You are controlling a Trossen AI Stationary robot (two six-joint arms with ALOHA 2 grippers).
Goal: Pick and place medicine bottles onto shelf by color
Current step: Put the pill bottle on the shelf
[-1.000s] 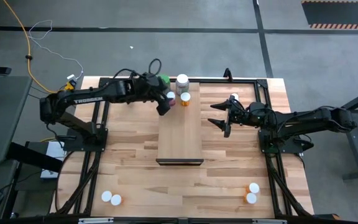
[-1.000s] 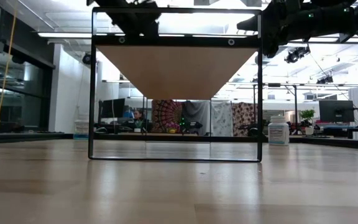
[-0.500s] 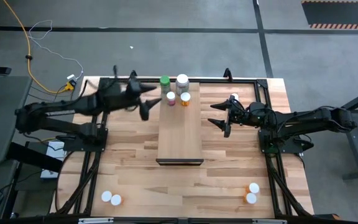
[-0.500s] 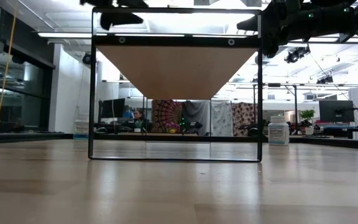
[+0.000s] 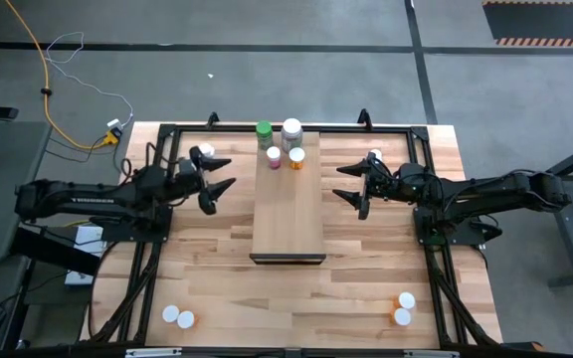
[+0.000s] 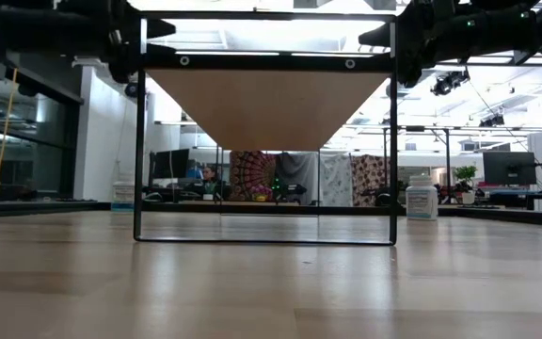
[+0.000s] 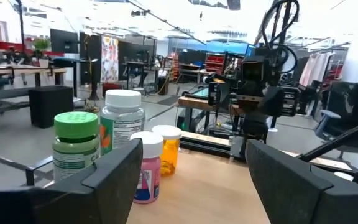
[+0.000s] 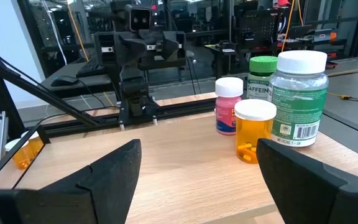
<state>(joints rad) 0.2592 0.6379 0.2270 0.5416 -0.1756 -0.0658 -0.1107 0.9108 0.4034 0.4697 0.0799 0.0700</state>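
Dark left fingers (image 5: 217, 174): spread, empty, beside shelf (image 5: 288, 214) | right fingers (image 5: 351, 182): spread, empty, opposite side

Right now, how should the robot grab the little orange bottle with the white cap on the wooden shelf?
Best guess: grip the small orange bottle around its round body, just under the white cap. It stands upright at the front of the group, so come level along the bare pale wood shelf. The open right hand faces it; the pink bottle stands close beside.
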